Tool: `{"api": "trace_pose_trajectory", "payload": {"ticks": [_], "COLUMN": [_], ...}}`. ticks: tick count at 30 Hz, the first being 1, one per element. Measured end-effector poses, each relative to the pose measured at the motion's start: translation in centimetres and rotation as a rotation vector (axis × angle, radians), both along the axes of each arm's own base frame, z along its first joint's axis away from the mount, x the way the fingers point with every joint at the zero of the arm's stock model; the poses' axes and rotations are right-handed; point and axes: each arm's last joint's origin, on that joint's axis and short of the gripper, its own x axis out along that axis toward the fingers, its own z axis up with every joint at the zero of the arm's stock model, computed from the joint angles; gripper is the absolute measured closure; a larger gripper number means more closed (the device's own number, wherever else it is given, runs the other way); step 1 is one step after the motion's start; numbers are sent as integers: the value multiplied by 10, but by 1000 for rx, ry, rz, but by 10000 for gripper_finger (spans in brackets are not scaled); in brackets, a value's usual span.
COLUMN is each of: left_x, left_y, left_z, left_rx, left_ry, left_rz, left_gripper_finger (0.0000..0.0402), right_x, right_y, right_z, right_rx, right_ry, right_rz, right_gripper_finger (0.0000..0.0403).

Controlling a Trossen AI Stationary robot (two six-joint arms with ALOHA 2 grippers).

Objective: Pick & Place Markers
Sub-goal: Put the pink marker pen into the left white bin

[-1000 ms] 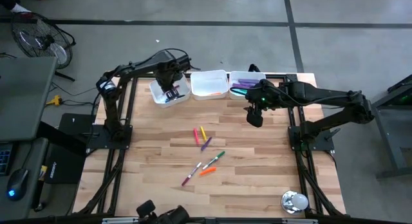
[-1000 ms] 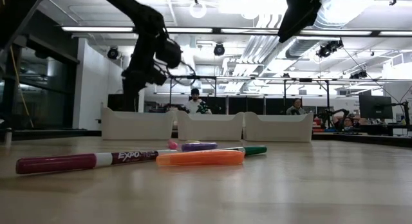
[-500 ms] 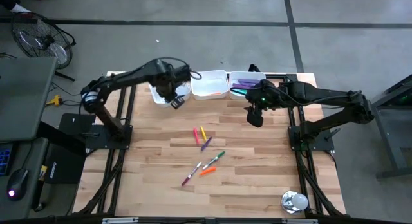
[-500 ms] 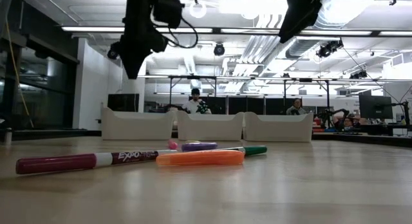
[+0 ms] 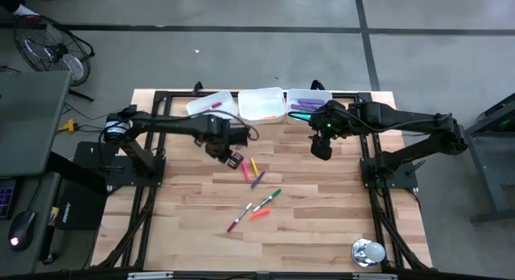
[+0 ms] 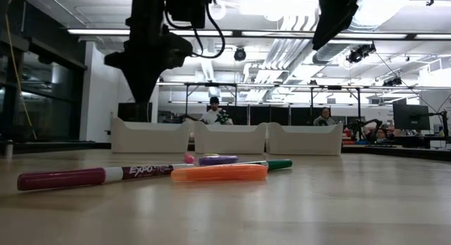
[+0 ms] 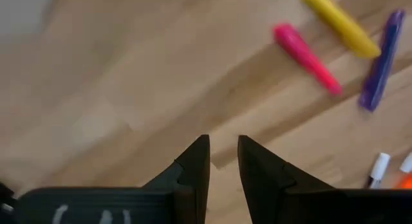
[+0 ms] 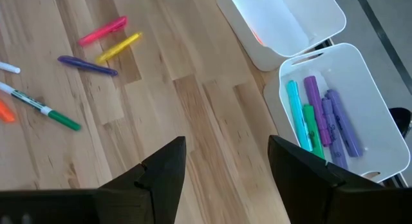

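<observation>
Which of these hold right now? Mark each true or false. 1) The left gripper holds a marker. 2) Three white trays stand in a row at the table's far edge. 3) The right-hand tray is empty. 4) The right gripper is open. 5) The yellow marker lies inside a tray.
1) False. The left gripper is nearly shut on nothing, above bare wood near the pink marker.
2) True. The left tray, middle tray and right tray stand side by side.
3) False. The right tray holds teal, green and purple markers.
4) True. The right gripper has its fingers wide apart and holds nothing.
5) False. The yellow marker lies on the table.
</observation>
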Motion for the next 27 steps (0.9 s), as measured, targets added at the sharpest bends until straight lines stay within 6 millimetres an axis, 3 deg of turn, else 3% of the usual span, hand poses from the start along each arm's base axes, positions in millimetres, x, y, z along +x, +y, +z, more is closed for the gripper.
{"api": "trace_pose_trajectory", "payload": {"ticks": [10,27], "left_x": [10,8], "left_y": [-34,-131], "left_z": [-30,-29], "left_rx": [-102,-191], "left_ry": [-131,-229], "left_rz": [139,-48], "left_gripper_finger": [325,325], "right_x": [-1,-2], "right_y": [0,0], "right_z": [-1,-1], "right_rx": [1,-2], "right_ry": [15,27], "right_rz": [9,29], "right_gripper_finger": [194,194]}}
